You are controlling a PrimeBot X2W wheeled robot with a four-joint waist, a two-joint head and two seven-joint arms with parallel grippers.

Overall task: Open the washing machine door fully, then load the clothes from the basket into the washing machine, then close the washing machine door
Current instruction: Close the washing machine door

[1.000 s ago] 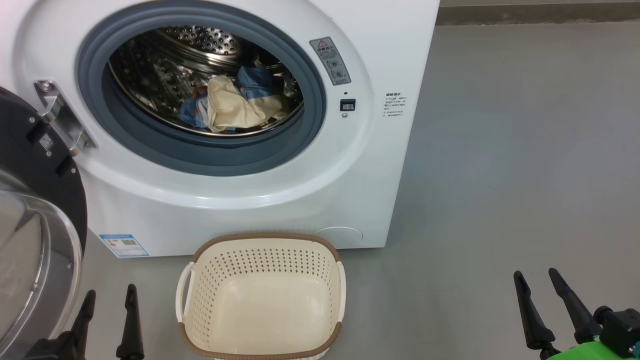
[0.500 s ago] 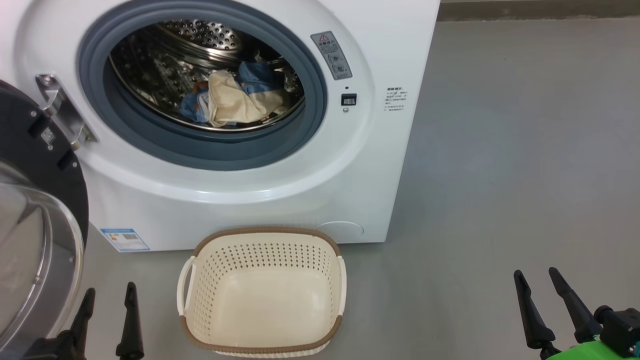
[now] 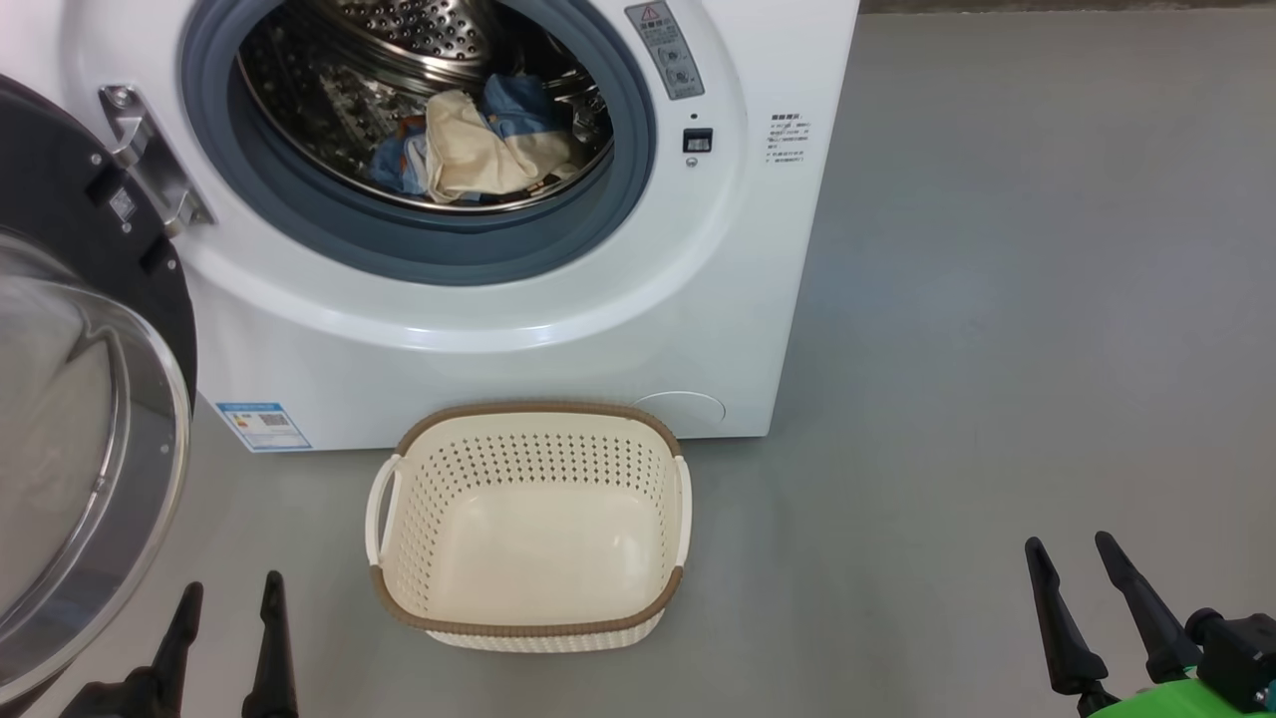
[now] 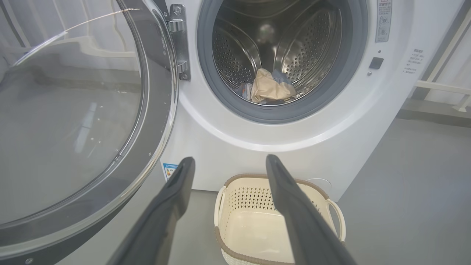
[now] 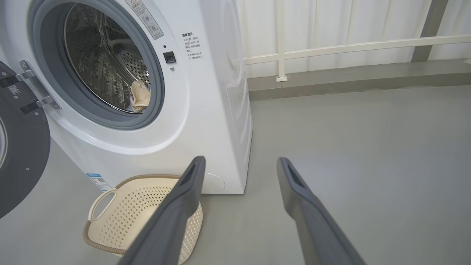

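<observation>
Open and empty, the left gripper (image 3: 230, 590) sits at the lower left of the head view, its two dark fingers spread wide. The right gripper (image 3: 1067, 543) sits at the lower right, and it is also spread wide with nothing in it. Both hang over the grey floor (image 3: 997, 349) and touch nothing.

Just beside the left gripper, along the left edge, is the washing machine door (image 3: 100, 419). It is swung open. In the lower middle is the basket (image 3: 538, 411), with nothing inside. Above it stands the washing machine (image 3: 498, 329), and the clothes (image 3: 478, 150) lie in its shiny drum (image 3: 329, 90) at the top.

I think shutting the door is the job left. The door looks big, hard and a bit heavy. Its round glass (image 4: 70, 117) looks smooth and slippery. A good spot to push looks like the black ring around the glass, on the side far from the hinge (image 3: 150, 170).
</observation>
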